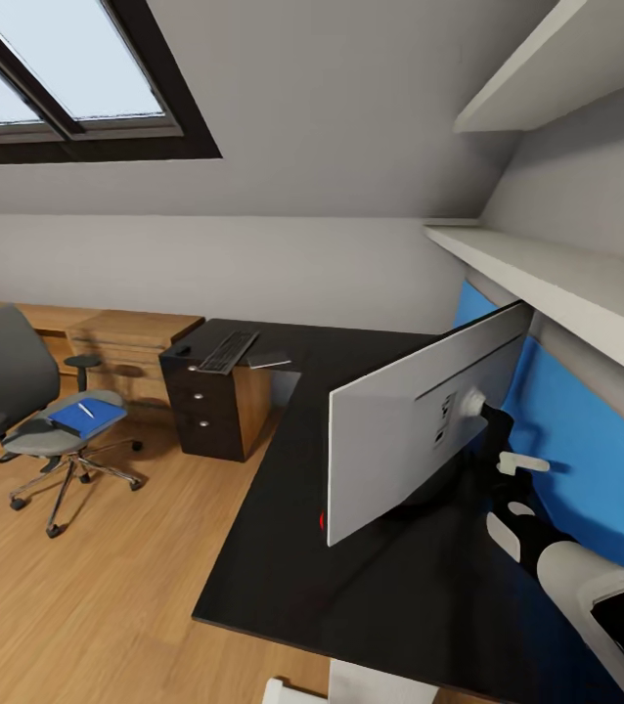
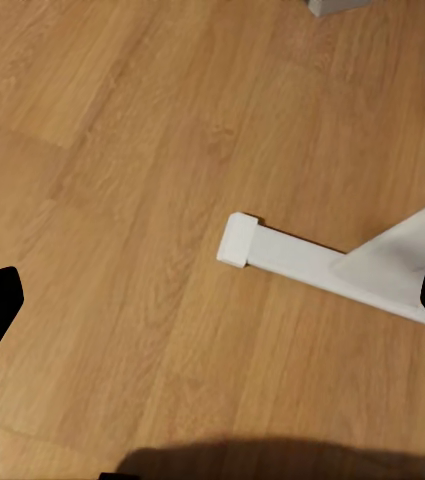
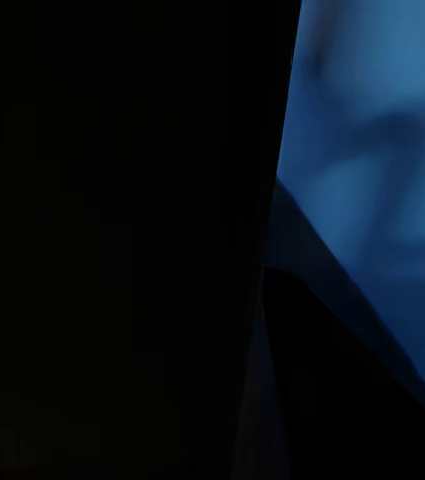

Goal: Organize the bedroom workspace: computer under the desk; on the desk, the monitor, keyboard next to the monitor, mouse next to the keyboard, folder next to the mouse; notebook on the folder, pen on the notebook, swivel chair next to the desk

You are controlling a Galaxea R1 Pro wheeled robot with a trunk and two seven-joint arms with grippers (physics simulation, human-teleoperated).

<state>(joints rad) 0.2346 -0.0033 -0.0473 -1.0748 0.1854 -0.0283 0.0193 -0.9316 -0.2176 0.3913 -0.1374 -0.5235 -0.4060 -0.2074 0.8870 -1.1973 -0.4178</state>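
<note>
The monitor stands tilted over the black desk, its grey back towards me. My right gripper is pressed against the mount on that back, apparently shut on it; its fingers are hidden. Dark monitor surface takes up most of the right wrist view. The keyboard lies at the desk's far end with a small dark mouse and a flat grey notebook beside it. The swivel chair stands on the floor at left, carrying the blue folder and a pen. My left gripper hangs open over the floor.
A drawer cabinet sits under the desk's far end, with a wooden unit behind the chair. White shelves jut out above the blue wall panel. The desk's white foot rests on the wood floor.
</note>
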